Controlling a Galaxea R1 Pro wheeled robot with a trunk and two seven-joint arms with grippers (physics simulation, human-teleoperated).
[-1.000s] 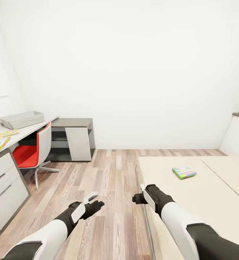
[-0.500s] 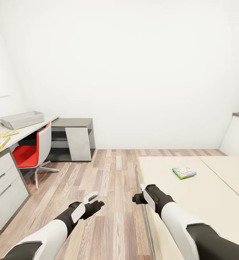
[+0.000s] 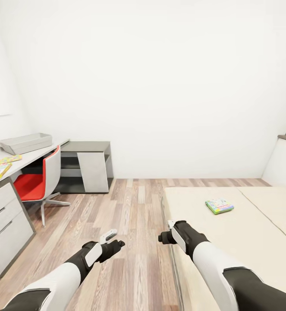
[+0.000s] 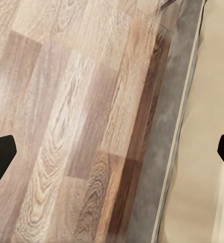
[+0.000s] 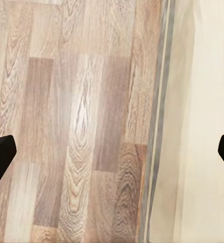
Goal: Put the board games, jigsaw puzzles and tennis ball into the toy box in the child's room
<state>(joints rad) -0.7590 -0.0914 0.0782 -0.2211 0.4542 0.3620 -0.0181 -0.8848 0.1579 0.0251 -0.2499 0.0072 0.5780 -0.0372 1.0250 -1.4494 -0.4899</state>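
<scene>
One board game (image 3: 220, 205) sits on the bed (image 3: 246, 233), right of frame centre, nothing else on the mattress that I can see. Toy box (image 3: 25, 143) is way over on the desk (image 3: 35, 157) at the left edge, beside a couple of flat colourful toys. My left gripper (image 3: 112, 242) and right gripper (image 3: 165, 233) are both spread wide, holding nothing. Risk: that thin box could skid across the mattress if I come in crooked.

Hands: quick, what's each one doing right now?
Left hand: open, holding nothing, over the wood floor.
Right hand: open, holding nothing, at the bed edge.
</scene>
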